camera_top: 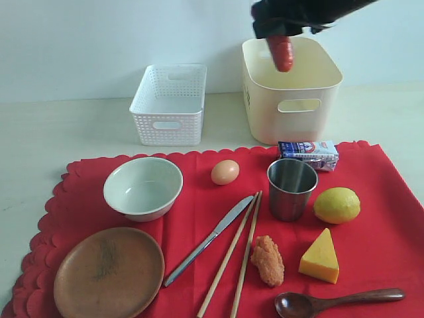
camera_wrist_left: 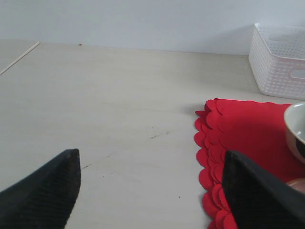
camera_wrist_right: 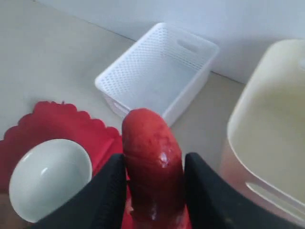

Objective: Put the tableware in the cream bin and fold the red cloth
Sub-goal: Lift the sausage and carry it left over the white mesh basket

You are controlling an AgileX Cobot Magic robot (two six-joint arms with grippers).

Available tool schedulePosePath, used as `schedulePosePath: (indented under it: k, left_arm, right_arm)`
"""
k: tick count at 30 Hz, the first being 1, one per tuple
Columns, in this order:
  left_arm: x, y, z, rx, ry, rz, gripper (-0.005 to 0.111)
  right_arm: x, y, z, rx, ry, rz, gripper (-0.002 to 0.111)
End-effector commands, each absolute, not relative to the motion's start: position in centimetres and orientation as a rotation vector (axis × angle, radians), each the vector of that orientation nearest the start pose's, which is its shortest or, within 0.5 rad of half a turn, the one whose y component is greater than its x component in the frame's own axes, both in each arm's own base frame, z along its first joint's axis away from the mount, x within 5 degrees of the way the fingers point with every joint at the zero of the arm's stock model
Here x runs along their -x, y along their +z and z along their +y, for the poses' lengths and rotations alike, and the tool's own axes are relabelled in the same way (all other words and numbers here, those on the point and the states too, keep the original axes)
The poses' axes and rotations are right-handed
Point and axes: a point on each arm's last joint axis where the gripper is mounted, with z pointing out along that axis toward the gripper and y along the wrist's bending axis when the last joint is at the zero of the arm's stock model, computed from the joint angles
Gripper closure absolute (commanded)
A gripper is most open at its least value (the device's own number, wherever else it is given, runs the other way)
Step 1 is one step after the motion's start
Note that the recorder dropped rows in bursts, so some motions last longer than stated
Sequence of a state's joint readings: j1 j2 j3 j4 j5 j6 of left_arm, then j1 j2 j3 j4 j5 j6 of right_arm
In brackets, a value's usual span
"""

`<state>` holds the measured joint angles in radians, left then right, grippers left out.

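The right end effector [camera_top: 281,32] hangs high just right of centre in the exterior view, its dark arm reaching in from the upper edge. Its two black fingers [camera_wrist_right: 107,195] press against opposite sides of a red sausage [camera_top: 282,53], which sticks out below them. The left end effector [camera_wrist_left: 150,198] hovers over the bench [camera_wrist_left: 119,119], its fingers spread wide with nothing between them.

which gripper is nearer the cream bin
Right. The right gripper holds a sausage near the cream bin; the left gripper hangs over table past the red cloth's edge.
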<state>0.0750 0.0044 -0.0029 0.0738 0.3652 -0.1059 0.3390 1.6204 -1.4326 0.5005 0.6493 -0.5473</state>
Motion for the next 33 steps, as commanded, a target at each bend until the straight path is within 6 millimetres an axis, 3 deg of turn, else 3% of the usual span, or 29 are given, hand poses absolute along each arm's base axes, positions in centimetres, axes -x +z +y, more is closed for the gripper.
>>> schedulePosePath:
  k: [1, 9, 15, 24, 27, 33]
  left_arm:
    - [-5.3, 18.1, 0.6, 0.116, 0.046, 1.833, 0.029]
    - [-5.3, 18.1, 0.6, 0.116, 0.046, 1.833, 0.029]
    - [-5.3, 18.1, 0.6, 0.116, 0.046, 1.833, 0.029]
    - [-5.3, 18.1, 0.6, 0.116, 0.046, 1.833, 0.029]
    - [-5.3, 18.1, 0.6, 0.116, 0.046, 1.833, 0.029]
    - [-5.3, 18.1, 0.6, 0.116, 0.046, 1.833, 0.029]
  right_arm:
    - [-35.8, 33.8, 18.8, 0.765, 0.483, 2.118, 0.108]
    - [-38.9, 31.6, 24.0, 0.864, 0.511, 2.094, 0.108]
    - [-41.3, 30.5, 26.7, 0.866, 0.515, 2.039, 0.108]
    - [-45.9, 25.5, 29.1, 0.83, 0.513, 2.037, 0.108]
    - [-46.7, 25.4, 28.8, 0.753, 0.444, 2.053, 0.108]
    - [-46.8, 24.8, 28.6, 0.8, 0.376, 2.068, 0.108]
